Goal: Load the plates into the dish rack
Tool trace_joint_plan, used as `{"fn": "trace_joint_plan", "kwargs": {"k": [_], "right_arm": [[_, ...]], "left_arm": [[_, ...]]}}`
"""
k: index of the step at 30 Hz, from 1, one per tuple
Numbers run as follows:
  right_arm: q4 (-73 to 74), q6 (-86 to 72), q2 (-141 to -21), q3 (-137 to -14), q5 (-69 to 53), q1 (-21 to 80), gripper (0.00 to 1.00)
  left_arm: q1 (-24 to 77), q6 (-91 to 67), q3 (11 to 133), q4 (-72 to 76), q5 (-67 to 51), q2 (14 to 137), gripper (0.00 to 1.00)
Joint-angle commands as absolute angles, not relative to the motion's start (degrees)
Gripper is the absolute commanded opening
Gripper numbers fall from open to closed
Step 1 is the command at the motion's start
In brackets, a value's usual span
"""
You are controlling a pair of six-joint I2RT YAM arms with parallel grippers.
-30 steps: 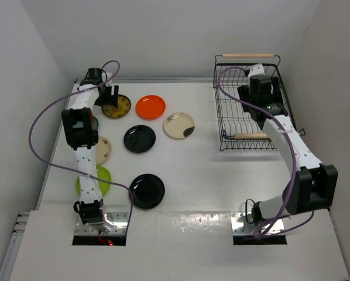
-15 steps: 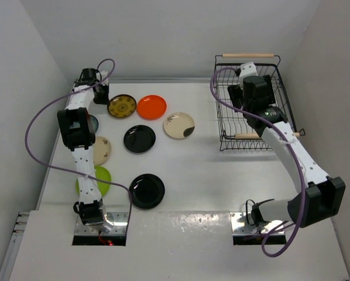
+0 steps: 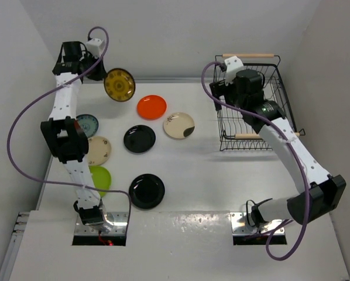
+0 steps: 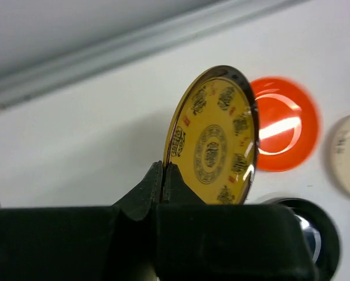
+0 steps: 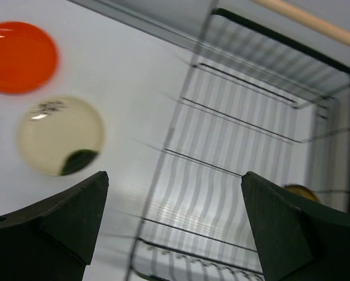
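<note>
My left gripper [image 3: 106, 76] [image 4: 163, 168] is shut on the rim of a brown-gold patterned plate [image 3: 119, 84] [image 4: 216, 137] and holds it on edge in the air above the table's back left. On the table lie an orange plate [image 3: 151, 106], a cream plate with a dark patch [image 3: 179, 125], two black plates [image 3: 139, 139] [image 3: 147, 191], a beige plate [image 3: 98, 150], a lime green plate [image 3: 99, 178] and a teal plate [image 3: 86, 124]. My right gripper [image 3: 220, 92] [image 5: 175, 175] hangs open and empty over the left side of the dish rack [image 3: 252, 135] [image 5: 239, 120].
A brown-gold round thing [image 5: 301, 192] shows inside the rack at its right, mostly hidden. White walls close in at the left, back and right. Purple cables loop from both arms.
My left gripper shut on the brown-gold plate and lifted it off the table, up and back. My right arm swung left from inside the rack to its left edge.
</note>
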State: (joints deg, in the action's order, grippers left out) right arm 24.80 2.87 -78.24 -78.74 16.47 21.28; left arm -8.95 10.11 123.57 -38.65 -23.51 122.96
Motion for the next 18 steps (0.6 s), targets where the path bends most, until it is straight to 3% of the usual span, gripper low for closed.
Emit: {"fn": "trace_joint_plan", "kwargs": {"k": [1,12,18], "right_arm": [[22.69,-4.29,-80.42,-80.07,2.33,22.76,0.94],[4.41,-24.24,-90.96,-83.40,-24.06,23.99,0.92],[2.73,-25.75,-97.38,-82.62,-24.00,25.05,0.89]], "left_arm": [[-6.94,12.13,121.82,-37.53,-32.60,114.27,0.00],[8.78,20.65,123.04,-50.98,-47.10,110.74,0.00],[11.42,20.65,124.71,-52.03,-52.73,110.74,0.00]]}}
